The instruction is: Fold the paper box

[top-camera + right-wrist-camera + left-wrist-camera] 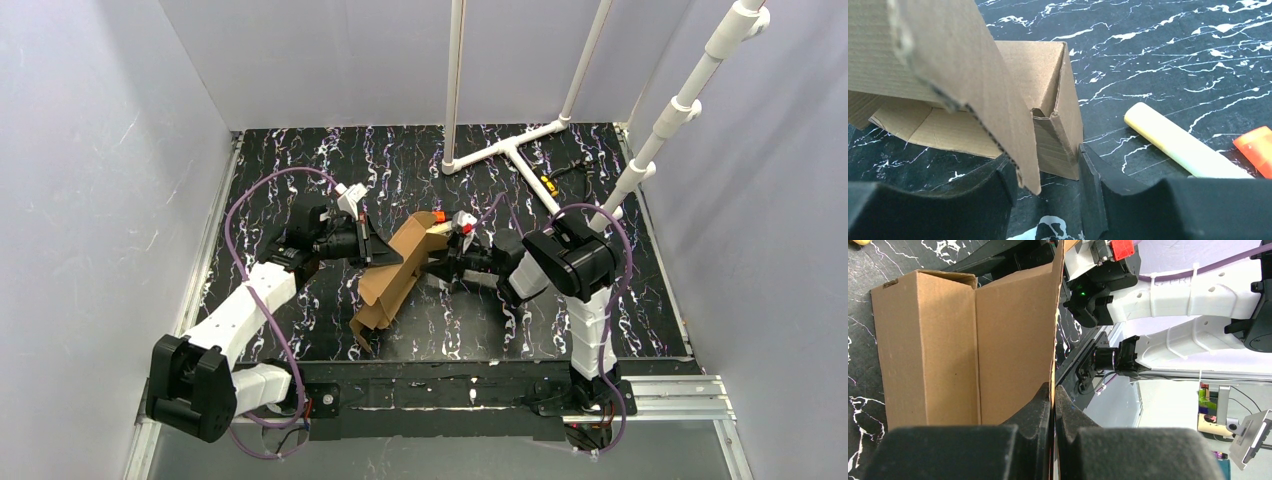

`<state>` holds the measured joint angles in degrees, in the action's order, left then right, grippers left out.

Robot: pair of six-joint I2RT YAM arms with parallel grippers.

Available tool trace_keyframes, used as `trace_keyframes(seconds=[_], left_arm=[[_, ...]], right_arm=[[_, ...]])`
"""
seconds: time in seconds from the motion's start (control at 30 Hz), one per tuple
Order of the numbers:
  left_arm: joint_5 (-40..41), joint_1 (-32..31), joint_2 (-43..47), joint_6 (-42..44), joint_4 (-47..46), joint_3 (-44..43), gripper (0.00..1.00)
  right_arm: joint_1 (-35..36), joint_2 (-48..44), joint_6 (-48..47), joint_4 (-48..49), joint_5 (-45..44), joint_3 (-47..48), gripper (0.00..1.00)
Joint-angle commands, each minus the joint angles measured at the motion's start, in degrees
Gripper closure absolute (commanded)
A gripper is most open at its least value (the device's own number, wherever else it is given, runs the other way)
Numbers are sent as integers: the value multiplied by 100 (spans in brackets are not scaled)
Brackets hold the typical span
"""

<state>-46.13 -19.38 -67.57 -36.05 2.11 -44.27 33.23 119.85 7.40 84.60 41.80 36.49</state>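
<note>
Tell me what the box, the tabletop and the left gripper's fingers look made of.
The paper box: brown corrugated cardboard, matte; fluting shows along a cut edge.
The tabletop: black with white veins, marble-look, probably a printed sheet or laminate.
The left gripper fingers: matte black, grainy, likely foam or rubber.

Top view looks down from 6 o'clock onto the bench; both wrist views sit close, sharing the paper box

Paper box, half-folded.
Plain brown corrugated cardboard, panels raised and tilted, lower end resting on the desk.
</note>
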Motion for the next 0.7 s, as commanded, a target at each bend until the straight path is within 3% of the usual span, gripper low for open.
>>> trace_keyframes(seconds=[0.0, 0.2, 0.67], left_arm=[[-114, -14, 265, -69, 18, 117, 100], [-124, 12, 324, -81, 104, 95, 100], [-240, 252, 242, 353, 718, -182, 100]], right_arm=[[82, 96, 83, 1444, 64, 201, 48], [139, 209, 93, 1552, 115, 328, 50], [113, 240, 142, 1577, 7, 613, 34]])
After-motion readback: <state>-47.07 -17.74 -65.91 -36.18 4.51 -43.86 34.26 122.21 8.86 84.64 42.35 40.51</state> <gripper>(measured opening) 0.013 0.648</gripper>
